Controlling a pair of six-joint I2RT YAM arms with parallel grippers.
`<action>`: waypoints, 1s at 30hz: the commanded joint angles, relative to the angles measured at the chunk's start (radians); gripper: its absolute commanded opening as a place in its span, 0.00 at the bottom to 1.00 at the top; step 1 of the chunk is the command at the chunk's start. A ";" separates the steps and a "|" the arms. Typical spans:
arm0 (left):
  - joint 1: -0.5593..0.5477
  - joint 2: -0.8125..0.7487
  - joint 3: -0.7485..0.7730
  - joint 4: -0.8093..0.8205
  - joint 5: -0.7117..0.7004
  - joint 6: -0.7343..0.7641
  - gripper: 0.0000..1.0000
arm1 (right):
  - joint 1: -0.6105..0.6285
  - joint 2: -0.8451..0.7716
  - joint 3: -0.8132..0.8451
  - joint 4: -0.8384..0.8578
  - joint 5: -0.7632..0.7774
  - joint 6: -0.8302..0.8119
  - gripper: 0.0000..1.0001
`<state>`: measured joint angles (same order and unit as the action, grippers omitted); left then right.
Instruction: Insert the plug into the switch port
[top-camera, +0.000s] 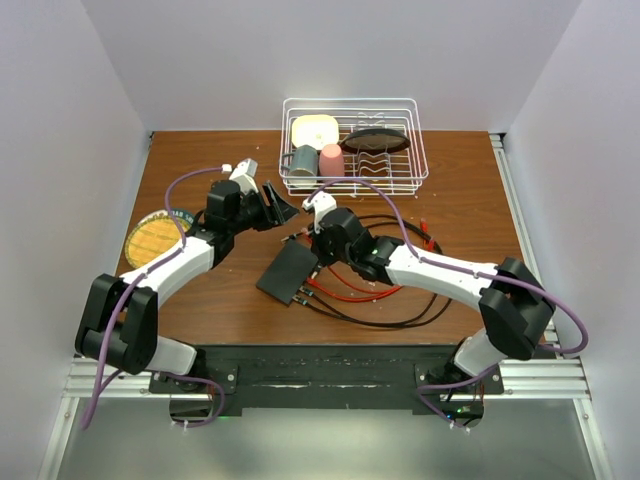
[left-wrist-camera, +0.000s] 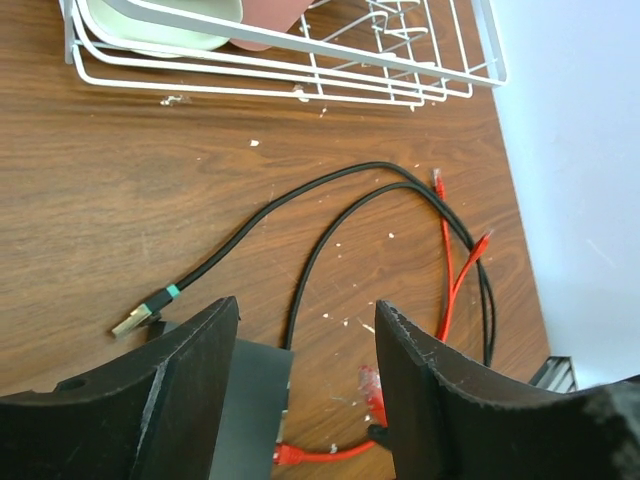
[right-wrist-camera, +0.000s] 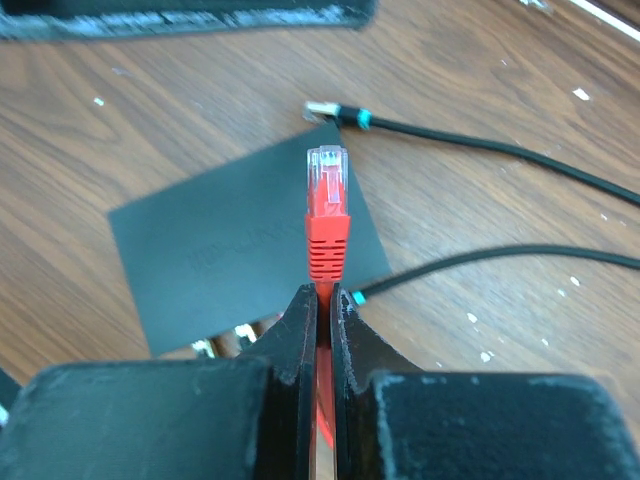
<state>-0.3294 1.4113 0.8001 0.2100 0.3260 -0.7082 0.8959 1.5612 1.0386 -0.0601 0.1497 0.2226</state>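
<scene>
The switch (top-camera: 289, 272) is a flat matte-black box lying on the wooden table; it also shows in the right wrist view (right-wrist-camera: 250, 240) and the left wrist view (left-wrist-camera: 250, 400). My right gripper (top-camera: 318, 248) (right-wrist-camera: 323, 290) is shut on a red cable just behind its plug (right-wrist-camera: 327, 195). The plug's clear tip points over the switch's top face. My left gripper (top-camera: 283, 212) (left-wrist-camera: 307, 305) hangs open above the switch's far end, with nothing between its fingers (left-wrist-camera: 190, 380). The switch's socket edge is mostly visible.
A white wire dish rack (top-camera: 350, 145) with cups and plates stands at the back. Black cables (left-wrist-camera: 330, 200) with teal-banded plugs (right-wrist-camera: 340, 112) and red cables (left-wrist-camera: 455, 270) loop over the table right of the switch. A round yellow disc (top-camera: 152, 240) lies at the left.
</scene>
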 joint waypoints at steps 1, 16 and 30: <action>0.001 -0.008 0.034 -0.018 -0.005 0.078 0.60 | -0.002 -0.056 -0.017 -0.046 0.056 -0.058 0.00; 0.010 0.113 0.042 -0.112 -0.038 0.145 0.59 | -0.002 -0.040 -0.109 -0.092 0.024 -0.098 0.00; 0.013 0.205 0.016 -0.092 -0.030 0.162 0.56 | 0.000 0.125 -0.045 -0.138 -0.004 -0.141 0.00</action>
<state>-0.3271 1.5970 0.8219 0.0944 0.2993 -0.5808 0.8959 1.6844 0.9443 -0.1852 0.1616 0.1032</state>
